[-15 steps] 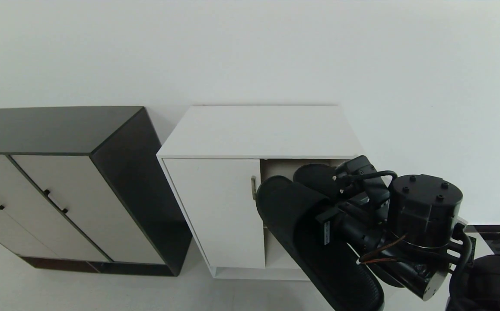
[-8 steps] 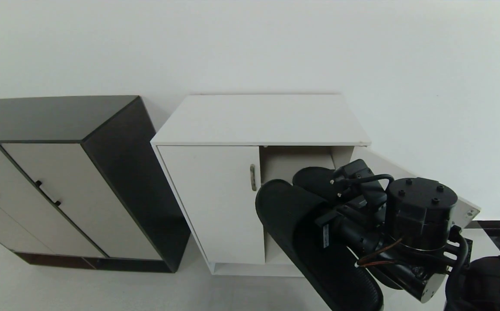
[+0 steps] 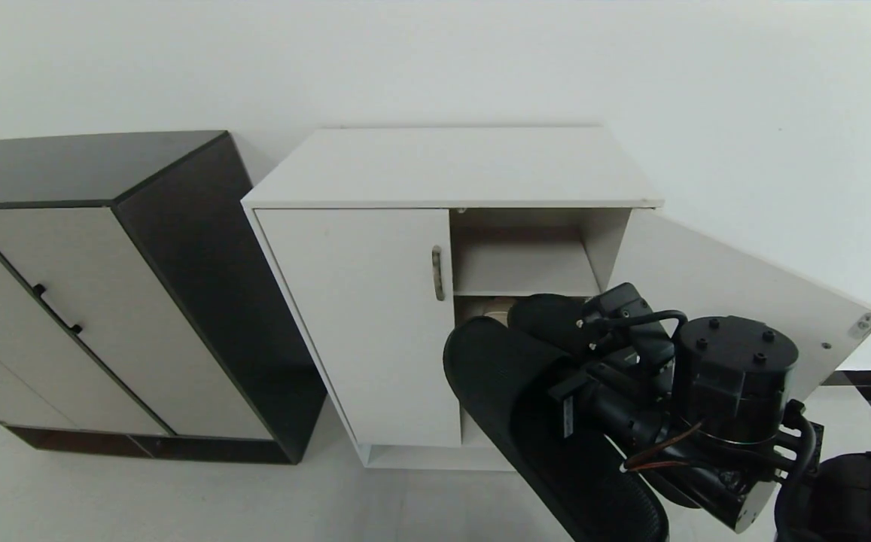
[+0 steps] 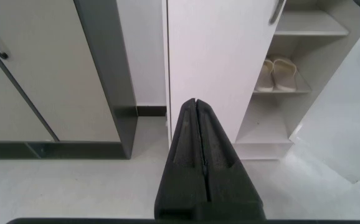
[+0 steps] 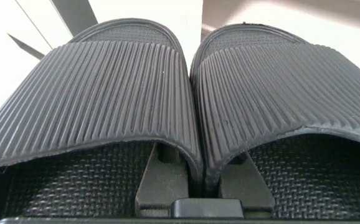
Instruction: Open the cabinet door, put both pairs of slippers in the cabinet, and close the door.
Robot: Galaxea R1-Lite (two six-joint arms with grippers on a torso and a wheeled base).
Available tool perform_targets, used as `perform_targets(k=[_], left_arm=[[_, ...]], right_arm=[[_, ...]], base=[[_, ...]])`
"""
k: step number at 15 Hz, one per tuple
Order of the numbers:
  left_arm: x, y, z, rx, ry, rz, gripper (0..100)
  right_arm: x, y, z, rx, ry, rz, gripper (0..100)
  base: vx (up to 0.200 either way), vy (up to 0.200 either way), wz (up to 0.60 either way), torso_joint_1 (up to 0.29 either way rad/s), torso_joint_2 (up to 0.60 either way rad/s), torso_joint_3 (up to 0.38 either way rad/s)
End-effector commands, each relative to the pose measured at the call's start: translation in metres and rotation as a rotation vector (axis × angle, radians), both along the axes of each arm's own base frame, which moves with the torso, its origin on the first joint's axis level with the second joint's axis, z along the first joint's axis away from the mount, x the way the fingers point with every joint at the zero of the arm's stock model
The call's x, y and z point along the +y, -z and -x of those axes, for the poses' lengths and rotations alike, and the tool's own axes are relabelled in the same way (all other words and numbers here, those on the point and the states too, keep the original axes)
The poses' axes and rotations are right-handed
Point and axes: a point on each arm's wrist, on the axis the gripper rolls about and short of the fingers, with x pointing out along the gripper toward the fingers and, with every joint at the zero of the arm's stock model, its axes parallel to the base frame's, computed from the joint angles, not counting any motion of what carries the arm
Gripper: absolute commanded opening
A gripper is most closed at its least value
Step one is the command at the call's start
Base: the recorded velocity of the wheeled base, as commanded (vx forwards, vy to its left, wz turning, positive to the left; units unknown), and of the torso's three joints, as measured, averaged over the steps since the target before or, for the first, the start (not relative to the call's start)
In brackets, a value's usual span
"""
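Note:
The white cabinet (image 3: 450, 162) stands against the wall with its right door (image 3: 721, 286) swung open and its left door (image 3: 360, 316) closed. A pair of beige slippers (image 4: 279, 73) lies on its middle shelf. In front of the open side, my right gripper (image 3: 593, 376) is shut on a pair of black ribbed slippers (image 3: 510, 384). Its fingers (image 5: 161, 180) reach under the straps and pinch the two inner sides together (image 5: 198, 93). My left gripper (image 4: 195, 106) is shut with nothing in it, low and facing the closed door.
A dark cabinet (image 3: 179, 286) with pale doors stands close to the left of the white one. The upper shelf (image 3: 518, 267) is bare. Pale open floor (image 4: 74, 186) lies in front of both cabinets. A metal handle (image 3: 437, 272) sits on the closed door's edge.
The head camera has shifted: both cabinets now sit higher and larger in the picture, with more of the shelves and the open door showing. The right gripper still holds the black slippers.

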Motion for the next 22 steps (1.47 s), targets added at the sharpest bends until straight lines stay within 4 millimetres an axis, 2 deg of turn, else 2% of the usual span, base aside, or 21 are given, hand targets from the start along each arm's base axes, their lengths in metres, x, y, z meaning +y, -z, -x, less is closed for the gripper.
perform_targets(k=[1, 13, 19, 22], left_arm=[[0.0, 0.0, 0.0, 0.0, 0.0, 0.0, 0], [0.0, 0.0, 0.0, 0.0, 0.0, -0.001, 0], [0.0, 0.0, 0.0, 0.0, -0.003, -0.003, 0], [0.0, 0.0, 0.0, 0.0, -0.005, -0.001, 0]], right_arm=[[0.001, 0.003, -0.001, 0.006, 0.0, 0.008, 0], [0.006, 0.015, -0.006, -0.006, 0.003, -0.001, 0], [0.009, 0.021, -0.007, -0.008, -0.002, -0.006, 0], [0.013, 0.029, -0.01, -0.01, -0.002, -0.003, 0]], base=[[0.0, 0.0, 0.0, -0.193, 0.51, 0.305], [0.0, 0.0, 0.0, -0.152, 0.48, 0.325], [0.0, 0.0, 0.0, -0.055, 0.45, 0.382], [0.0, 0.0, 0.0, -0.007, 0.18, 0.17]])
